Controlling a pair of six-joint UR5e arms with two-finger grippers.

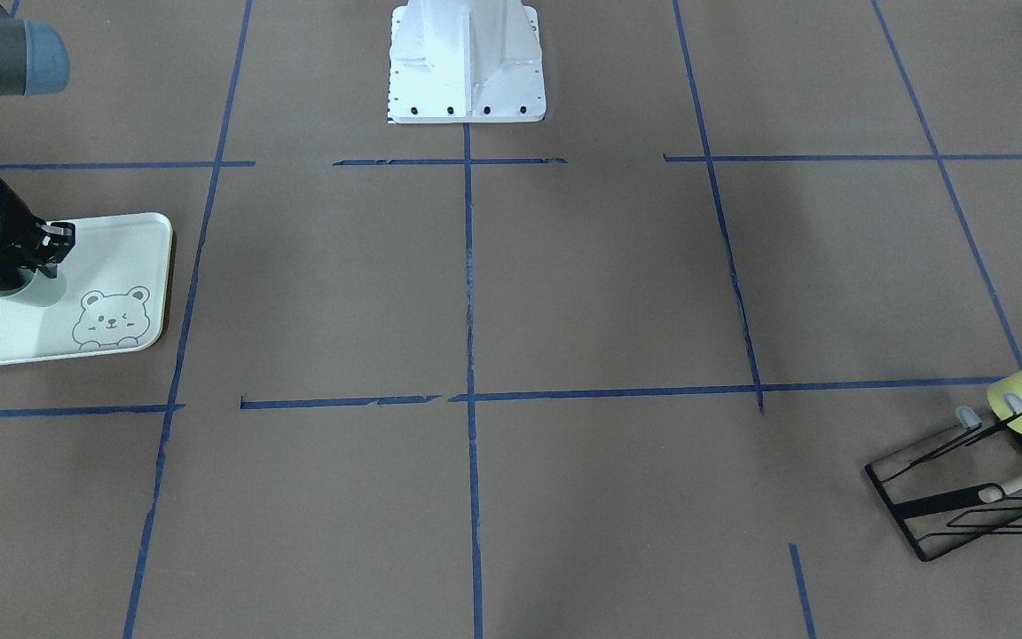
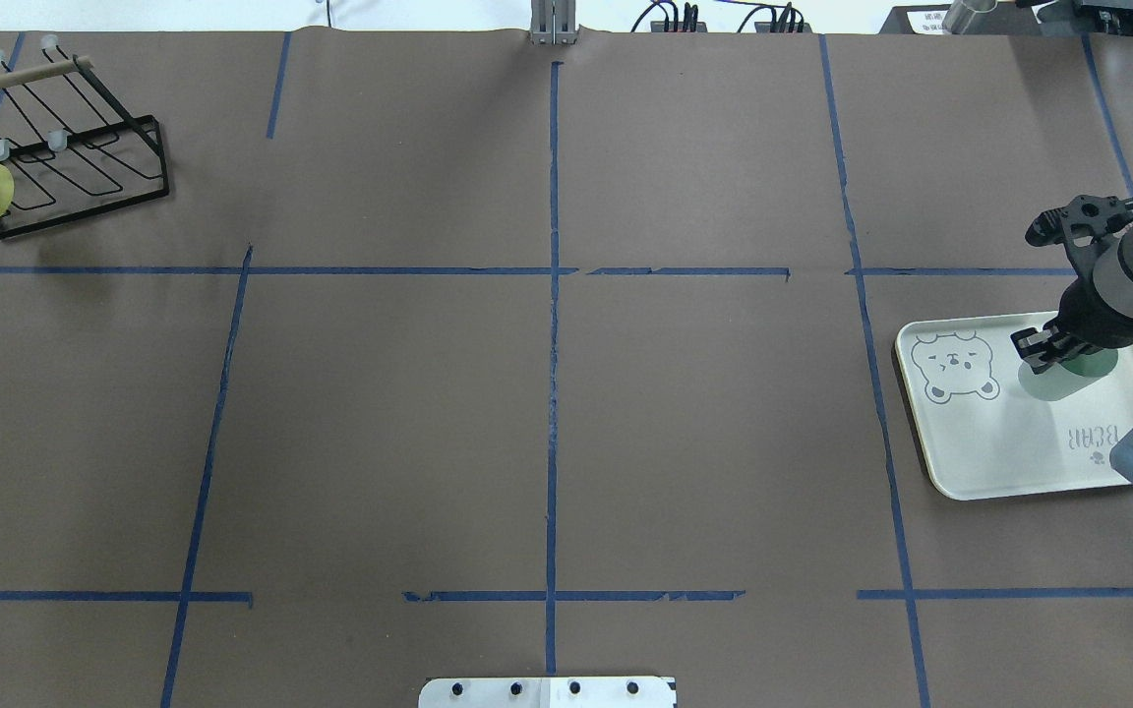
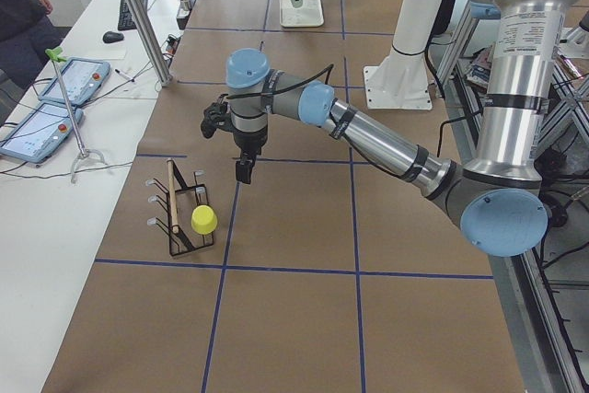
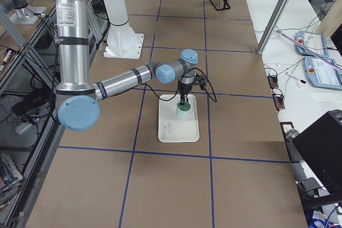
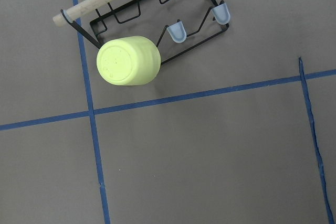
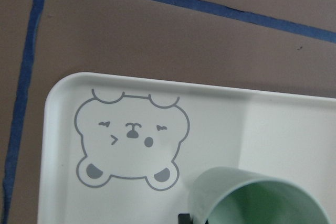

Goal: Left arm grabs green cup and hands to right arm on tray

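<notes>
The green cup [image 1: 43, 289] stands on the tray [image 1: 121, 253], beside the bear drawing. It also shows in the overhead view [image 2: 1068, 380] and the right wrist view [image 6: 257, 198]. My right gripper [image 1: 43, 256] grips the cup at its rim from above, and in the overhead view [image 2: 1043, 349] its fingers close on the rim. My left gripper [image 3: 241, 172] hangs over the table at the other end, near the rack. It holds nothing that I can see, and it is wide open.
A black wire rack [image 2: 85, 167] with a wooden rod stands at the far left corner of the table. A pale yellow cup [image 5: 128, 60] stands upside down against the rack. The robot's white base [image 1: 467, 62] stands at the middle of the near edge.
</notes>
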